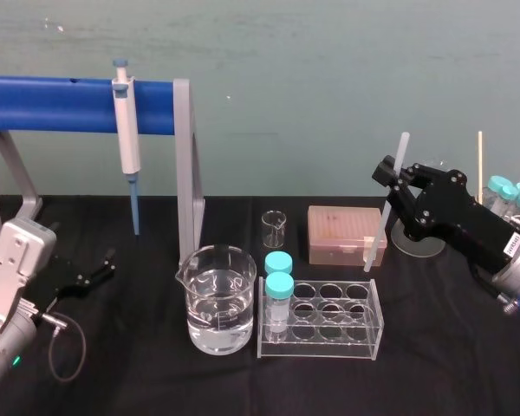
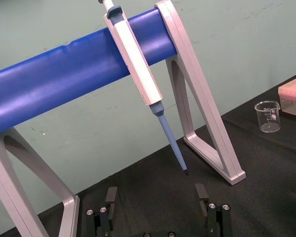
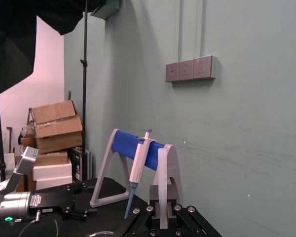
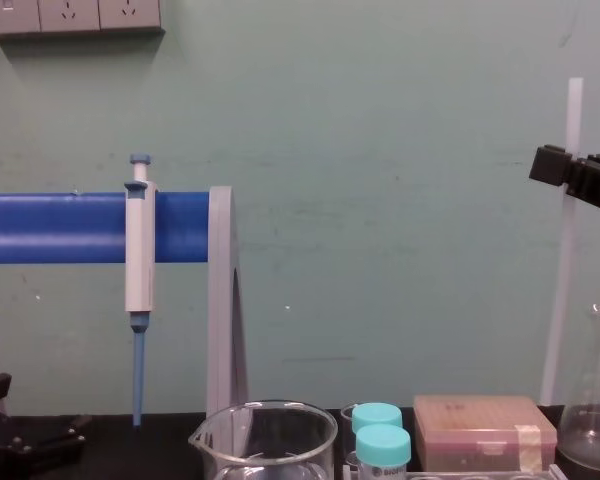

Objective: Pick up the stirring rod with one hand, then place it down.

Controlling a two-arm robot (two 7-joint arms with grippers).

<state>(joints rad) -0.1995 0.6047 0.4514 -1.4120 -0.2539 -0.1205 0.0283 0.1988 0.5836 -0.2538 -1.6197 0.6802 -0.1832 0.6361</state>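
One black blocky right hand is gripping a long, thin translucent-white stirring rod near the right rear corner of the black bench.
The right hand is clamping the stirring rod by its upper part, and the rod is standing nearly upright, leaning slightly, with its lower end just beside a pinkish rectangular tip box; I cannot tell whether that end is touching the bench. A clear plastic tube rack is sitting near that end, towards the front edge, with a clear glass beaker of water beside it. The black left hand is lying by the bench's left edge, fingers spread wide, holding nothing.
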